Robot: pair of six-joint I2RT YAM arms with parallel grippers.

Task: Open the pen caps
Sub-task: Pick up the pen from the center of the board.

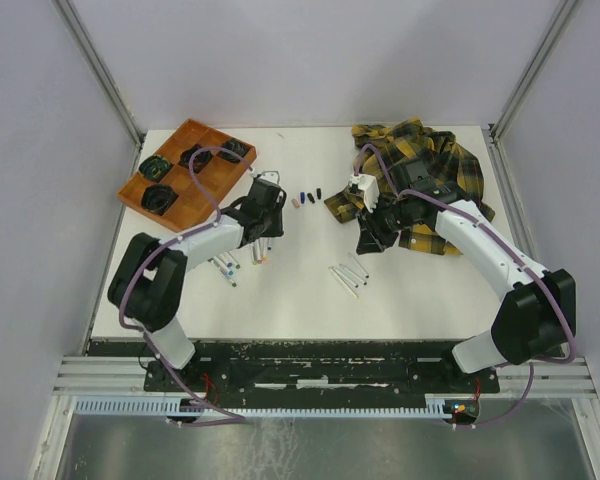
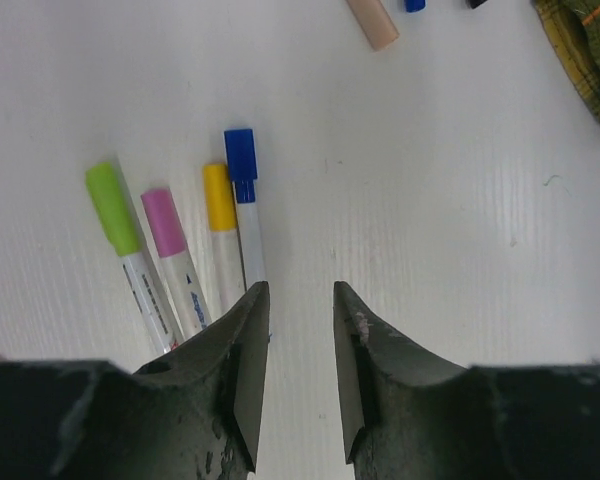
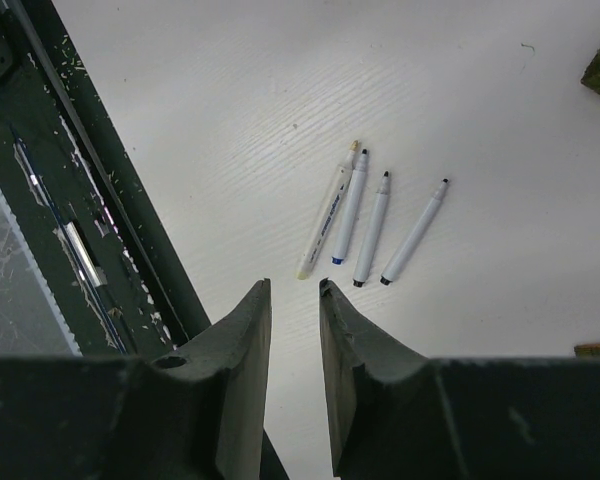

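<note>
Several capped markers lie side by side just ahead of my left gripper (image 2: 300, 290), with a green cap (image 2: 113, 208), a pink cap (image 2: 164, 220), a yellow cap (image 2: 219, 196) and a blue cap (image 2: 240, 165). The left jaws stand apart over bare table with nothing between them, the left finger beside the blue-capped marker. Loose caps lie farther out: a peach one (image 2: 372, 22) and a blue one (image 2: 414, 5). My right gripper (image 3: 293, 285) hangs open and empty above several uncapped white markers (image 3: 350, 205). From above, the left gripper (image 1: 270, 222) and right gripper (image 1: 368, 240) face the table's middle.
A brown wooden tray (image 1: 185, 190) with dark items sits at the back left. A yellow plaid cloth (image 1: 430, 160) lies at the back right under the right arm. More markers (image 1: 225, 268) lie by the left arm. The dark front rail (image 3: 90, 180) borders the table.
</note>
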